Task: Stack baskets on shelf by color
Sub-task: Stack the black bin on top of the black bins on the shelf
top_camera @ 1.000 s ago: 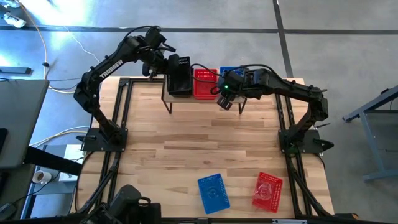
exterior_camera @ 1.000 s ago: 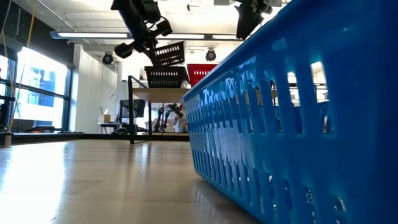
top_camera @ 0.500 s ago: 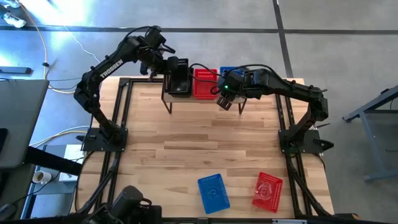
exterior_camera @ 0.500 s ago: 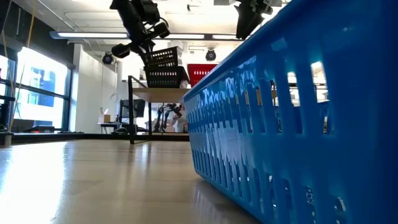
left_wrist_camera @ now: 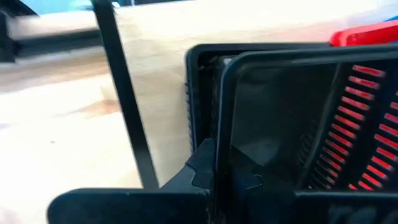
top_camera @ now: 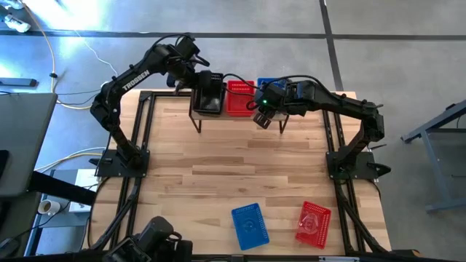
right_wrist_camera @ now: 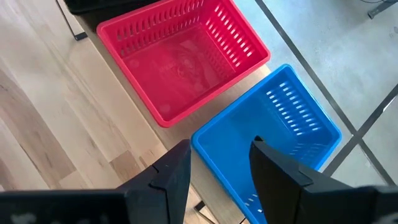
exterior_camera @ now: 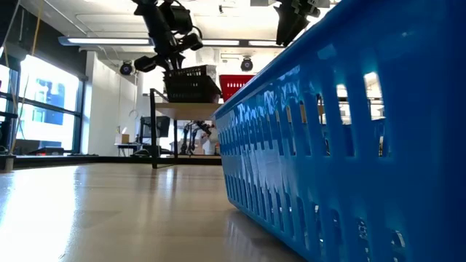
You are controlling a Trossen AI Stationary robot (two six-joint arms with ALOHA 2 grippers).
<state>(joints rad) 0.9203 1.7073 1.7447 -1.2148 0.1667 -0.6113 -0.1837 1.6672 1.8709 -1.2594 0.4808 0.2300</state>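
Note:
The shelf stands at the table's far edge. It carries black baskets, a red basket and a blue basket, side by side. My left gripper is shut on the top black basket, which sits nested in the black one below it. My right gripper hovers open and empty over the near rim of the blue basket. One more blue basket and one more red basket lie near the table's front edge. My left gripper pinches the top black basket's left wall at its rim, one finger inside the basket and one outside. The fingers come slanting down from the far left. The basket sits level, nested in the black basket on the shelf.
The blue basket at the front edge fills the right half of the low view. The shelf's thin black legs stand on the tabletop. Bare wood lies between the shelf and the two front baskets.
My left gripper has gone down toward the shelf with the black basket. The basket hung tilted above the black one on the shelf; now it is level and nested in it. My right gripper has kept still.

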